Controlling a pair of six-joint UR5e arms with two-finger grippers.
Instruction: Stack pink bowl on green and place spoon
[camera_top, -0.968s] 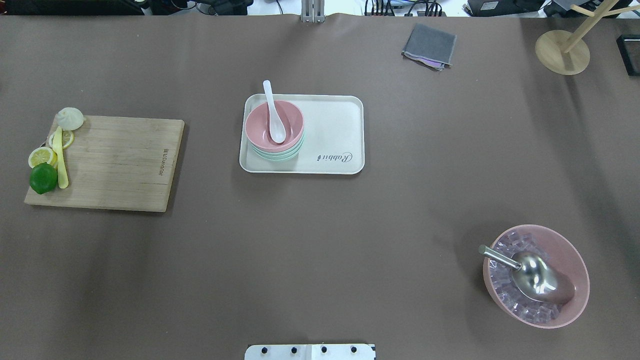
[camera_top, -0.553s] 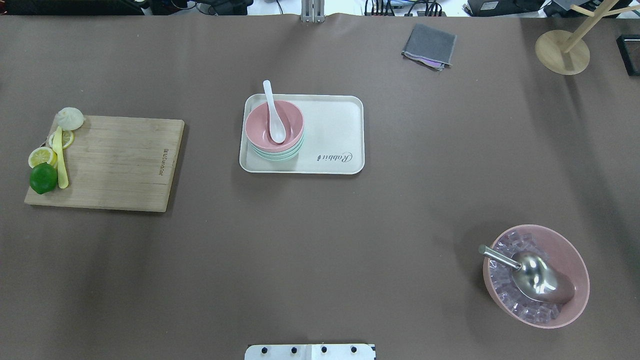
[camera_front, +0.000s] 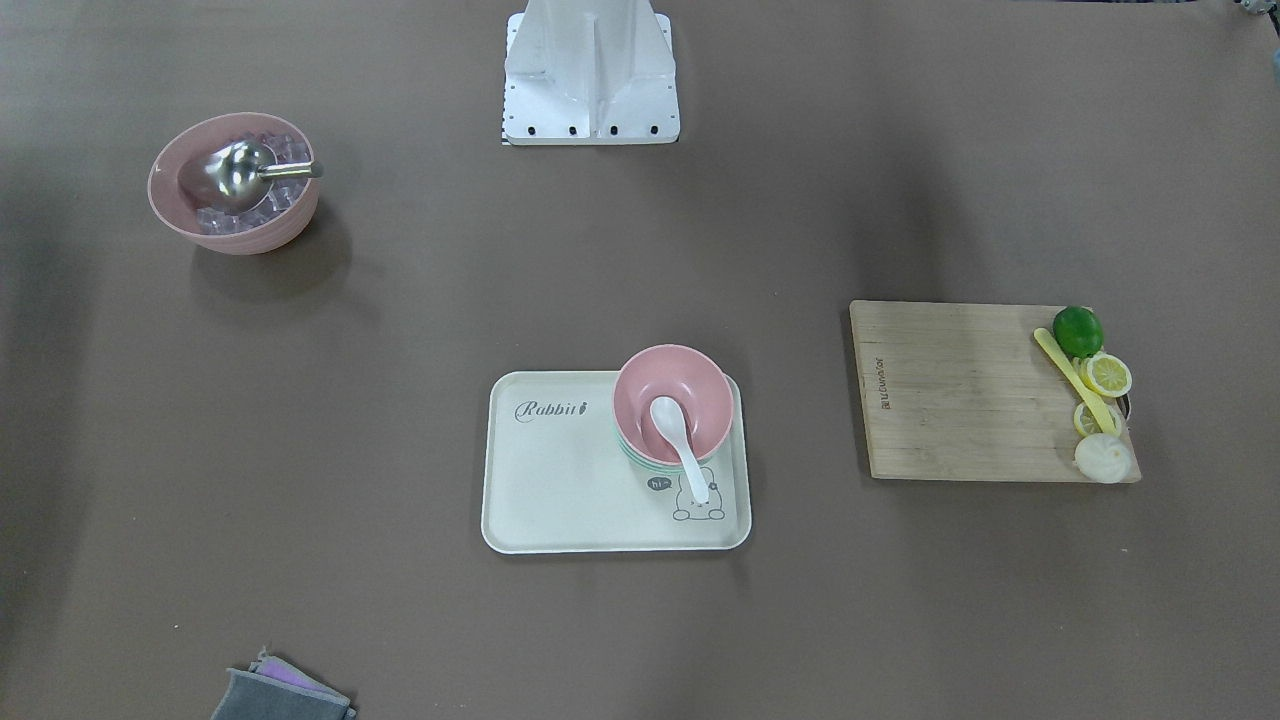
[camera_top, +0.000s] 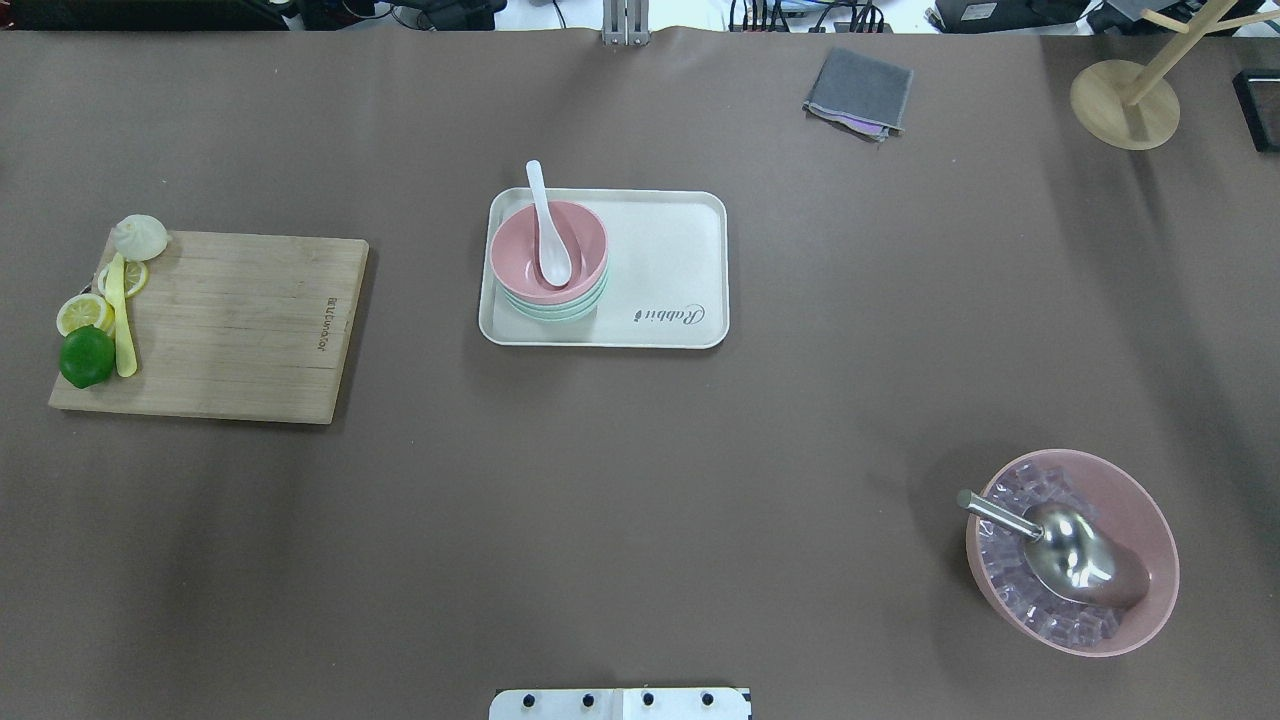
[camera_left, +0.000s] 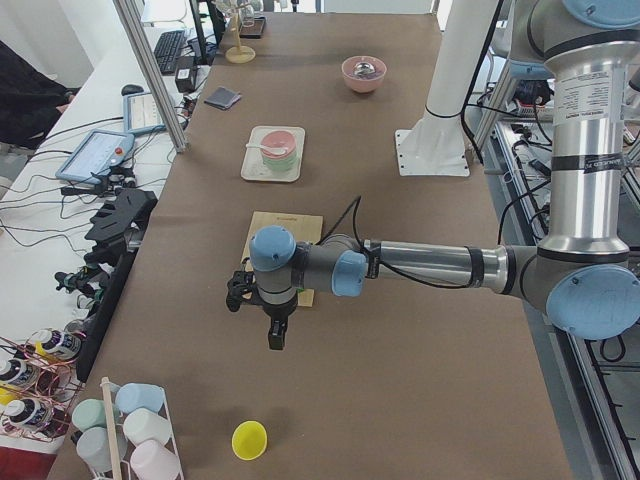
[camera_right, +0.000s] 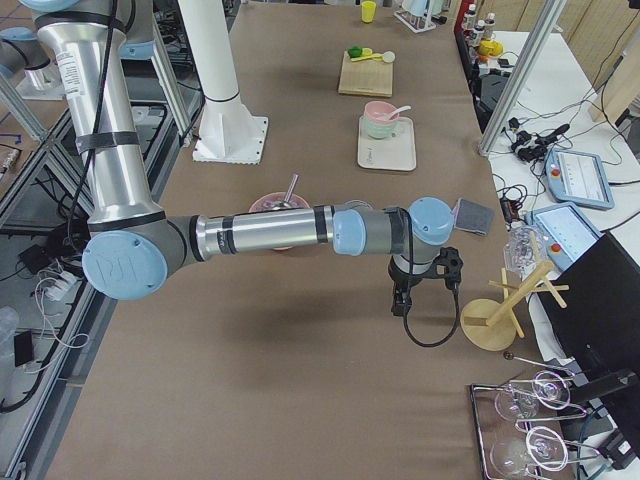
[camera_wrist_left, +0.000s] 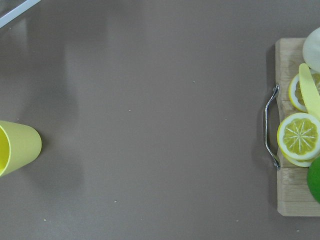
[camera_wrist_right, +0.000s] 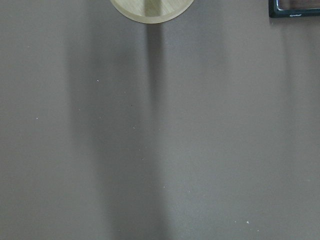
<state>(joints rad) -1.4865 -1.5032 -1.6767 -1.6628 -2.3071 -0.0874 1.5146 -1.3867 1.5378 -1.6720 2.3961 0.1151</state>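
The pink bowl (camera_top: 585, 245) sits nested on the green bowl (camera_top: 556, 313) at the left end of the cream tray (camera_top: 670, 250). The white spoon (camera_top: 548, 232) lies in the pink bowl, its handle over the far rim. The front view shows the same stack: pink bowl (camera_front: 700, 385), spoon (camera_front: 680, 435), tray (camera_front: 560, 480). My left gripper (camera_left: 275, 335) hangs over bare table beyond the cutting board, far from the tray. My right gripper (camera_right: 400, 300) hangs near the wooden stand. Both show only in the side views, so I cannot tell if they are open or shut.
A wooden cutting board (camera_top: 240, 325) with lime, lemon slices, a yellow knife and a bun lies at the left. A large pink bowl (camera_top: 1150, 520) with ice cubes and a metal scoop stands front right. A grey cloth (camera_top: 860, 92), a wooden stand (camera_top: 1125, 103), and a yellow cup (camera_wrist_left: 17, 147).
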